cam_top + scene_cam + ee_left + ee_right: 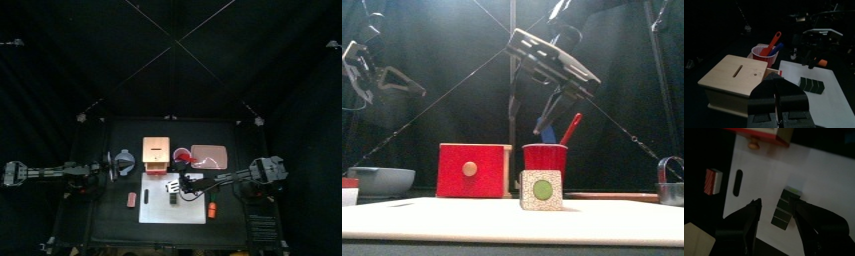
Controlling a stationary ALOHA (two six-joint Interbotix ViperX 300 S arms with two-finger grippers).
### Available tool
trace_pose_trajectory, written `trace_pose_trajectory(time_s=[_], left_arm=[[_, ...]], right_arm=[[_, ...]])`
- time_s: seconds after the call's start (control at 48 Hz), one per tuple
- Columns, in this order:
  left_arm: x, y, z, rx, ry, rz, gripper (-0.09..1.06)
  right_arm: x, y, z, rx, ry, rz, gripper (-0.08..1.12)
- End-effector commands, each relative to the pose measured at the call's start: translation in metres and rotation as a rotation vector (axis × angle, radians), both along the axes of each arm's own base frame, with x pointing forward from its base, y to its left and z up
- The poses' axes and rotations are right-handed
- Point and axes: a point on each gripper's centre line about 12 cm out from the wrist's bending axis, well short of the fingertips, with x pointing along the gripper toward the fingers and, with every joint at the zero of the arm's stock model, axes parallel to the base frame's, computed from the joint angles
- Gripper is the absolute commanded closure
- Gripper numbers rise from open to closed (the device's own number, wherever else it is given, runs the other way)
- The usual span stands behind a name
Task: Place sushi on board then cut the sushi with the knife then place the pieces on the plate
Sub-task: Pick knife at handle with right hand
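Observation:
The sushi roll (173,189), a row of dark green blocks, lies on the white cutting board (171,208). The front view shows its rice end with a green centre (543,189). My right gripper (781,218) hangs open just above the roll (784,211), one jaw over it and the other off to its side, not touching it. A red cup (545,157) holding a blue knife and a red knife (774,40) stands behind the board. The pink plate (211,155) lies at the back right. My left gripper (777,100) is shut and empty, off the board's left side by the wooden box (734,77).
The wooden box with its red drawer front (473,170) stands left of the cup. A blue-grey bowl (380,180) sits at far left. A small red-and-white toy (711,181) lies left of the board, and an orange toy (211,210) lies on its right.

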Motion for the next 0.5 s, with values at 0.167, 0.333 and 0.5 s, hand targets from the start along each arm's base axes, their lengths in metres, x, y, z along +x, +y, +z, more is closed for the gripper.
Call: trace_pose_trajectory(time_s=[0.167,0.333,0.5], left_arm=[[0.005,0.002,0.015,-0.003,-0.046,0.007,0.87],[0.006,0.002,0.017,-0.010,-0.054,0.010,0.87],[0.008,0.005,0.025,-0.034,-0.080,0.028,0.87]], right_arm=[[-0.053,-0.004,0.052,-0.179,-0.139,0.118,0.21],[-0.091,-0.016,0.063,-0.207,-0.191,0.128,0.22],[-0.126,-0.027,0.079,-0.241,-0.312,0.158,0.22]])
